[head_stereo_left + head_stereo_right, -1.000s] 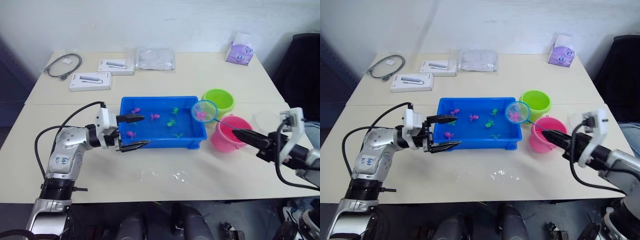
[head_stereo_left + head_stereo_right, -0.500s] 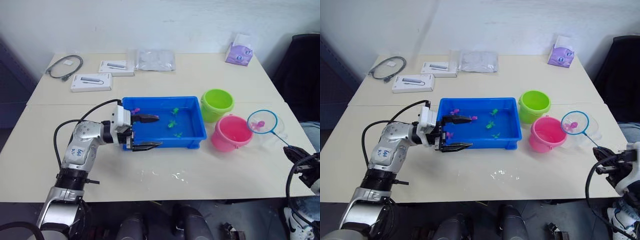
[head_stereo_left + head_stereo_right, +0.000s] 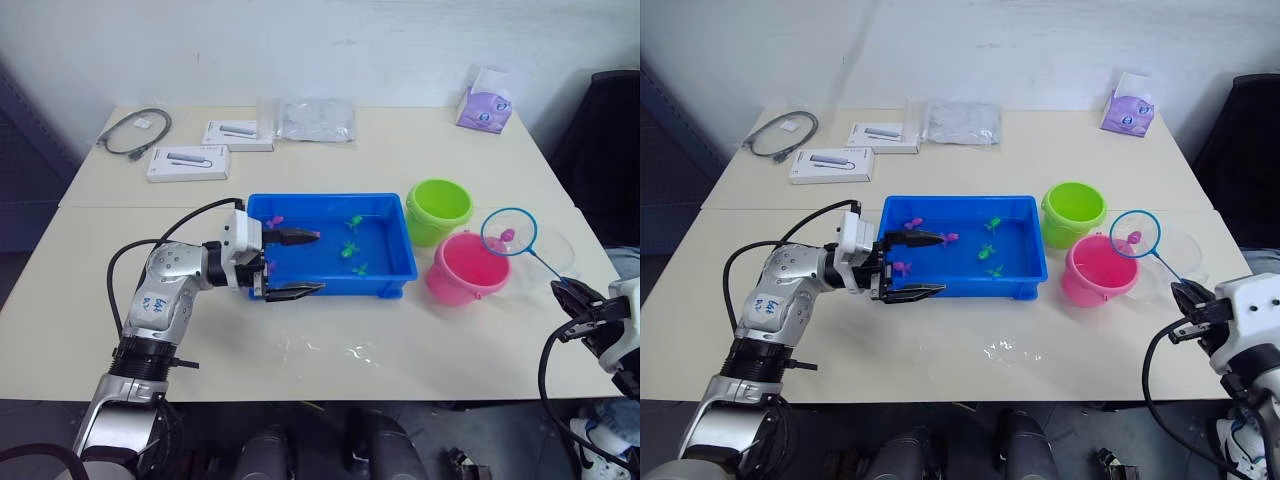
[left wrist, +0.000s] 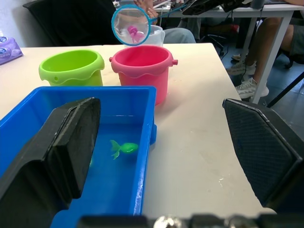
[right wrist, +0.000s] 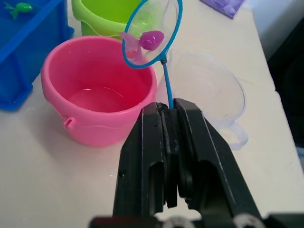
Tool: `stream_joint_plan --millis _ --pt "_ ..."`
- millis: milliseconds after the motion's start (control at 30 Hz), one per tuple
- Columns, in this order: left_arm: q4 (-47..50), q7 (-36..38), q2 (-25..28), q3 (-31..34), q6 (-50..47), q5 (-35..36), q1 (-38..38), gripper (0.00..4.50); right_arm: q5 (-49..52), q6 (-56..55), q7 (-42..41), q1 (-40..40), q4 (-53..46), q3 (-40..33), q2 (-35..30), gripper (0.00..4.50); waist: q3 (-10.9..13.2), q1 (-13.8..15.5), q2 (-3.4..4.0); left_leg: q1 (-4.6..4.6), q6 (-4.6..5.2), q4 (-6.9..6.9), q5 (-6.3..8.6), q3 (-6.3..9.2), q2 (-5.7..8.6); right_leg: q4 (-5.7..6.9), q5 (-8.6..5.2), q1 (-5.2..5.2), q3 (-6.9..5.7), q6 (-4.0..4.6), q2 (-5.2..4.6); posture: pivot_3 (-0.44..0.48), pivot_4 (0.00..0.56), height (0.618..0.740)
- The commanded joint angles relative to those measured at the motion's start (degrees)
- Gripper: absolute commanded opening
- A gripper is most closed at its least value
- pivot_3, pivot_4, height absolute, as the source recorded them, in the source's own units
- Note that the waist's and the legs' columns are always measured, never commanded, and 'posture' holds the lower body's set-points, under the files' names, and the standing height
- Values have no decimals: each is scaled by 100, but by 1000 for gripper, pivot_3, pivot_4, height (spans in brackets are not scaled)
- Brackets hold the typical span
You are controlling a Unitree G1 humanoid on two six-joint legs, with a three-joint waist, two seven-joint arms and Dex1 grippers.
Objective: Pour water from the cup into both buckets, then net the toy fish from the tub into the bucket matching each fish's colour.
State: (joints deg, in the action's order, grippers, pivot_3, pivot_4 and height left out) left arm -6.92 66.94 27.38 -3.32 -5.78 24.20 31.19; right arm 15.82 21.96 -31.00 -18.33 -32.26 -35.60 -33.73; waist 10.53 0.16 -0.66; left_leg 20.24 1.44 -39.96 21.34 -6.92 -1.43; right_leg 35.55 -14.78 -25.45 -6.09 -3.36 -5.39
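The blue tub [image 3: 330, 272] holds several small fish, green [image 3: 347, 248] and pink [image 3: 912, 223]. To its right stand the lime green bucket [image 3: 438, 208] and the pink bucket [image 3: 465, 270], which has water in it. My right gripper [image 5: 167, 111] is shut on the thin handle of the net [image 3: 508, 232]. The blue hoop hangs over the pink bucket's far right rim with a pink fish [image 5: 151, 40] in its mesh. The clear cup [image 5: 204, 90] sits just beyond the pink bucket. My left gripper [image 3: 298, 263] is open at the tub's left end, holding nothing.
At the back of the table lie a grey cable [image 3: 135, 130], two white boxes [image 3: 187, 162], a clear plastic bag [image 3: 316, 118] and a purple tissue pack [image 3: 483, 105]. Spilled water [image 3: 350, 352] glistens in front of the tub. A black chair [image 3: 610, 130] stands at the right.
The net left the tub's right end with the pink fish, swung out past the pink bucket, then came back a little toward its rim. My left gripper reached further over the tub.
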Motion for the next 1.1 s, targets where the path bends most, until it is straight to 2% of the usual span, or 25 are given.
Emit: stream_joint_plan --millis 33,100,333,533,733,967,1033,1100 --pt "253 -54 9 56 3 10 24 4425 -832 -1536 -86 -293 366 148 -116 0 0 1 0 0 0 0 0 0 0 0 0 0 -1 0 0 0 150 740" --pt "271 -92 1 56 -8 12 8 4425 -1563 -2637 162 -477 778 180 -200 0 0 2 0 0 0 0 0 0 2 0 0 0 0 0 0 0 150 740" --pt "369 -220 -112 52 -65 67 -63 4425 -3175 -4913 1260 -536 1911 203 -462 0 0 -24 0 -4 -6 -2 -4 -3 -1 3 0 1 4 0 -3 0 150 740" --pt "324 -261 -93 104 56 -10 -135 4425 -3993 -5837 1885 -519 2296 203 -650 0 0 -23 0 -7 -15 -2 -9 -3 -5 8 -2 1 7 4 0 0 150 740" --pt "330 -299 -58 113 118 -43 -205 4425 -4093 -6177 2040 -478 2459 364 -760 0 0 -25 0 -7 -16 -2 -10 -3 -5 7 -3 1 9 4 -1 0 150 740" --pt "402 -323 -3 79 155 -68 -319 4425 -4047 -5991 1861 -511 2263 508 -746 0 0 -24 0 -7 -15 -3 -10 -2 -6 8 -3 2 8 4 -1 0 150 740" --pt "418 -329 15 83 152 -70 -338 4425 -3903 -5708 1962 -439 2285 316 -643 0 0 -23 0 -7 -15 -3 -10 -2 -5 9 -3 2 8 4 -1 0 150 740" --pt "458 -363 36 121 106 -42 -376 4425 -3190 -5497 1749 -366 2241 384 -585 0 0 -23 0 -7 -14 -4 -10 -2 -5 9 -3 3 8 4 -2 0 150 740"
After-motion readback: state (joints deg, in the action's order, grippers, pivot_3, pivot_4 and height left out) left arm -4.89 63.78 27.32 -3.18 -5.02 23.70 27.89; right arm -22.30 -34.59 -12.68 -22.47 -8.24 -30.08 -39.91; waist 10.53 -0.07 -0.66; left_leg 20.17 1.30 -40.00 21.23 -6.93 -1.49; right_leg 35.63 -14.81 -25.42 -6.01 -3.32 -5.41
